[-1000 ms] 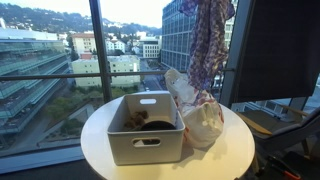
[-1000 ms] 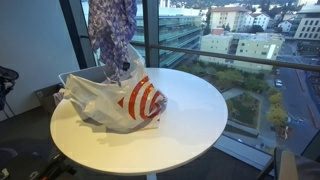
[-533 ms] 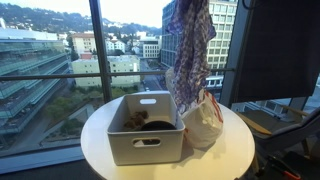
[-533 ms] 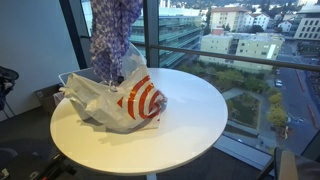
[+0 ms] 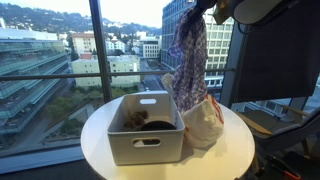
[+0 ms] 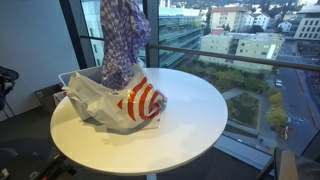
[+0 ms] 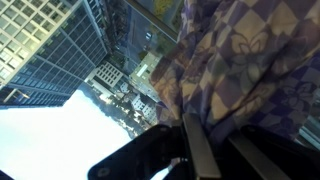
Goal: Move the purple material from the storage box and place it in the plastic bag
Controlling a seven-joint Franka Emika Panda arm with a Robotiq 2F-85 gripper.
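Observation:
The purple patterned cloth [image 5: 188, 55] hangs in the air from my gripper [image 5: 203, 10], which is shut on its top end near the upper edge of an exterior view. Its lower end dangles at the open mouth of the white plastic bag with red print [image 5: 205, 122]. The cloth [image 6: 122, 40] hangs above the bag [image 6: 120, 98], whose mouth is open. In the wrist view the cloth [image 7: 240, 60] fills the right half of the frame and is pinched between my fingers [image 7: 215, 140].
The box and bag stand on a round white table [image 6: 190, 125] beside a large window. The box holds dark items [image 5: 140, 118]. A dark chair [image 5: 280, 125] stands beside the table.
The cloth has swung sideways and come down. The box and bag have not moved.

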